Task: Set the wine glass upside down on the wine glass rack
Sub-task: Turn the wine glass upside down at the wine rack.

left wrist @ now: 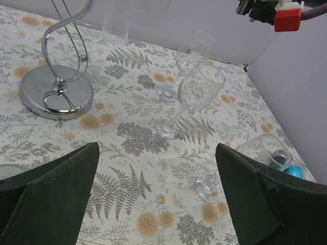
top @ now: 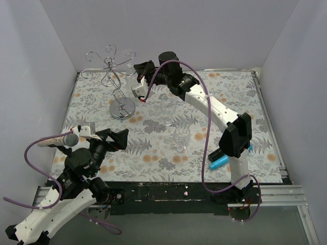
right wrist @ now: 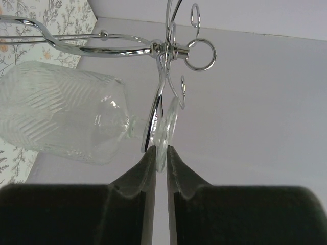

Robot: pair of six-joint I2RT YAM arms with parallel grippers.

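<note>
Right wrist camera first. My right gripper (right wrist: 161,153) has its two dark fingers close together, with only a thin slit between them. The rim of the wine glass (right wrist: 56,120) foot (right wrist: 166,127) sits in that slit at the fingertips. I cannot tell whether the pads pinch the foot or only flank it. The short stem (right wrist: 134,125) lies inside a curled wire loop of the wine glass rack (right wrist: 117,50), with the foot on my side of the wire and the ribbed bowl on the other. The bowl points toward the floral tablecloth (right wrist: 66,15), so the glass hangs inverted.

From the overhead camera, the right arm reaches across to the top of the rack at the far left of the table. The gripper is right up against the spiral arms, above the shiny round base (top: 122,108). Three spare glasses (top: 181,139) stand on the cloth near the middle, well apart from the rack. A blue object (top: 219,162) lies beside the right arm. The left gripper (top: 113,139) hangs over the near left part of the table, clear of the rack.

On the left wrist camera, that gripper's fingers (left wrist: 48,199) are spread wide with only cloth between them. The rack's base shows at the upper left, and the spare glasses are ahead.
</note>
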